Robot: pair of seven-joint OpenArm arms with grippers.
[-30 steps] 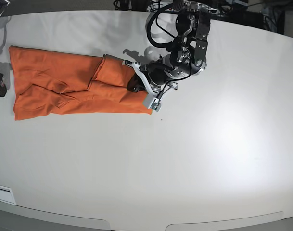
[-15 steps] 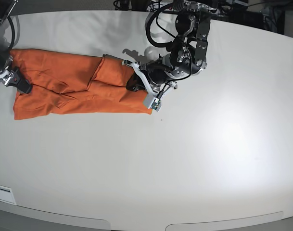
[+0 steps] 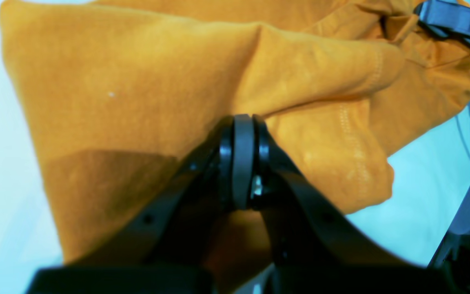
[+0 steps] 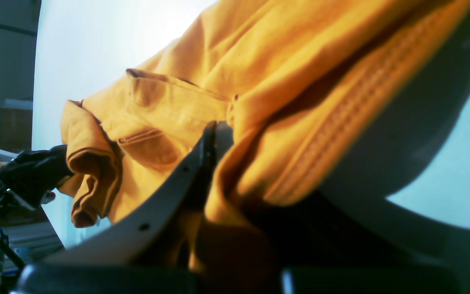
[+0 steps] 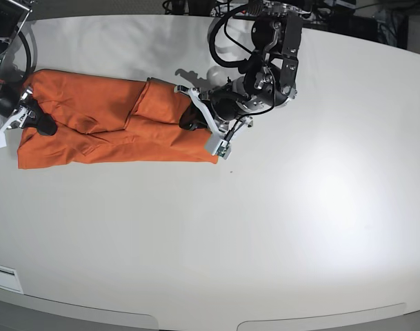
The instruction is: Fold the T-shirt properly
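Orange T-shirt (image 5: 106, 124) lies in a long band, left gripper (image 5: 189, 118) and right gripper (image 5: 41, 123) clamped on opposite ends, seemingly ready to fold.

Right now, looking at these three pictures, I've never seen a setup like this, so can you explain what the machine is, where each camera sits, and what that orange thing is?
It is a robot with two arms working over a white table. One picture looks down on the whole table; the other two come from small cameras mounted on each arm's wrist, so they show the pincers up close. The orange thing is a T-shirt, already folded into a long strip. The left gripper sits at one end of the strip, its jaws shut on the cloth, as the left wrist view shows. The right gripper sits at the other end, with fabric bunched between its fingers in its own view.
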